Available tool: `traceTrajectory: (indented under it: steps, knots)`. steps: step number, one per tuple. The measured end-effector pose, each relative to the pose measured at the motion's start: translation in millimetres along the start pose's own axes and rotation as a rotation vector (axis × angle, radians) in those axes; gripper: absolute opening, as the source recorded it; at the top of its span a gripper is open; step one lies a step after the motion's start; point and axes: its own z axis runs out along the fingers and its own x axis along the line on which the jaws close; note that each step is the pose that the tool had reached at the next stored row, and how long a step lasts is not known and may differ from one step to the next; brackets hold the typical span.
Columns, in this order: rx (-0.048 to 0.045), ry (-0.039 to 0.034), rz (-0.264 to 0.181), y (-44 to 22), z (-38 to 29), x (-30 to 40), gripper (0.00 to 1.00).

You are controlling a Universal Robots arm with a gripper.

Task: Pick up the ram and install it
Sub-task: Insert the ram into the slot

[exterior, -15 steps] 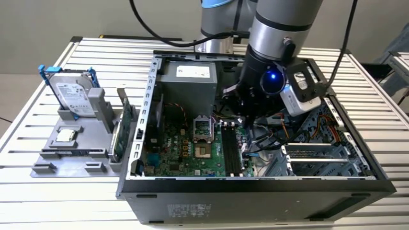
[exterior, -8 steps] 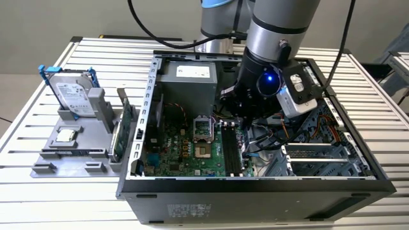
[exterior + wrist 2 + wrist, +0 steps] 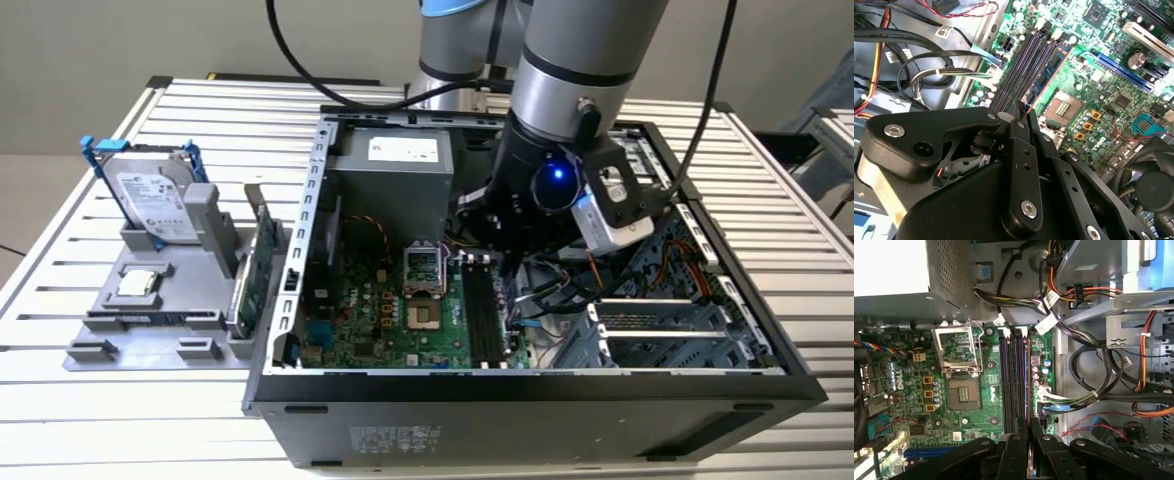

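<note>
Gripper (image 3: 1029,440) closed, seemingly on the ram (image 3: 1028,460), above motherboard (image 3: 969,410) slots.

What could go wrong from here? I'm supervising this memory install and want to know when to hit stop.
1. The pincer hangs just over the narrow memory slots, which are packed side by side; a slight offset could press into the wrong slot or the board.
2. Loose cables lie right beside those slots, and the arm is deep in the case, so it may snag them.

A robotics lab or workshop: an opened computer case (image 3: 534,390) sits on a slatted aluminium bench (image 3: 80,380) beneath a robot arm (image 3: 574,70).
</note>
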Motion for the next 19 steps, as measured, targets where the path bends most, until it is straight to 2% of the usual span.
traceTrajectory:
  steps: [11, 19]
  knots:
    - [0.0011, 0.0115, 0.000, 0.2, 5.4, 0.3, 0.00]
    - [0.0013, 0.0197, 0.000, 0.5, 12.7, 0.3, 0.00]
